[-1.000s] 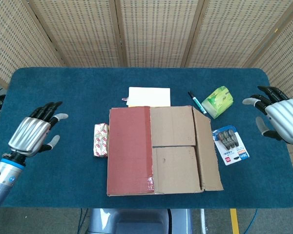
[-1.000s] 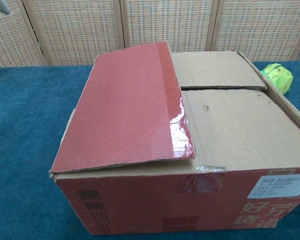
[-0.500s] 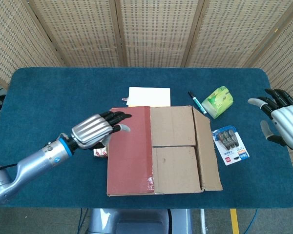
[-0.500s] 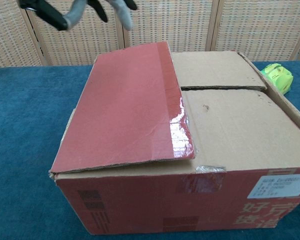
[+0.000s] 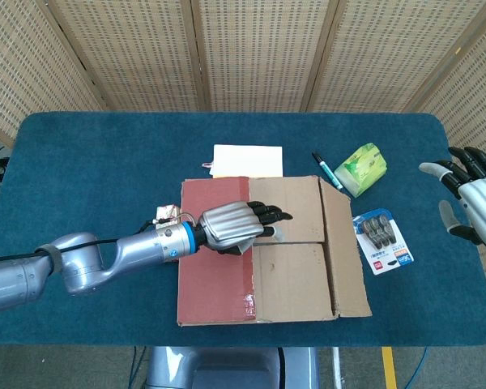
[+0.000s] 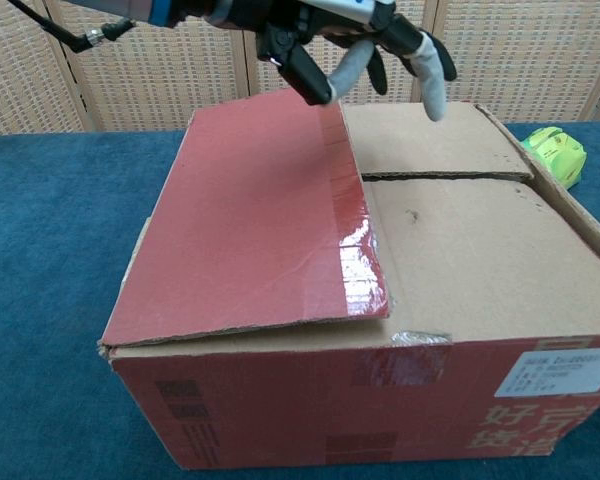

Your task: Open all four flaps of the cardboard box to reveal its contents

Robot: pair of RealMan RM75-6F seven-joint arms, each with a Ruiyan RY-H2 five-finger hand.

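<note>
In the head view, the cardboard box (image 5: 267,251) sits near the front edge of the blue table (image 5: 81,154), about midway between its left and right edges. Its long axis runs left to right, square with the table's edges. The red flap (image 5: 215,267) covers the box's left part and lies flat; two plain brown flaps (image 5: 296,243) lie closed beside it, meeting at a seam running left to right, and a narrow brown flap (image 5: 347,259) lies along the right side. The left hand (image 5: 239,223) reaches in from the left over the red flap's rear half, fingers apart and extended toward the right, holding nothing; its fingertips lie above the brown flaps. The right hand (image 5: 474,194) hovers near the table's right edge, fingers spread, empty. Behind the box lies a white pad (image 5: 247,160); toward the right rear are a marker (image 5: 326,170) and a green packet (image 5: 361,168); a carded pack (image 5: 382,241) lies right of the box.

In the chest view, the box (image 6: 380,400) fills the frame, its red flap (image 6: 260,220) sloping slightly up toward the rear. The left hand (image 6: 350,40) hangs above the flap's rear edge, fingers splayed and pointing down, apart from the cardboard.
</note>
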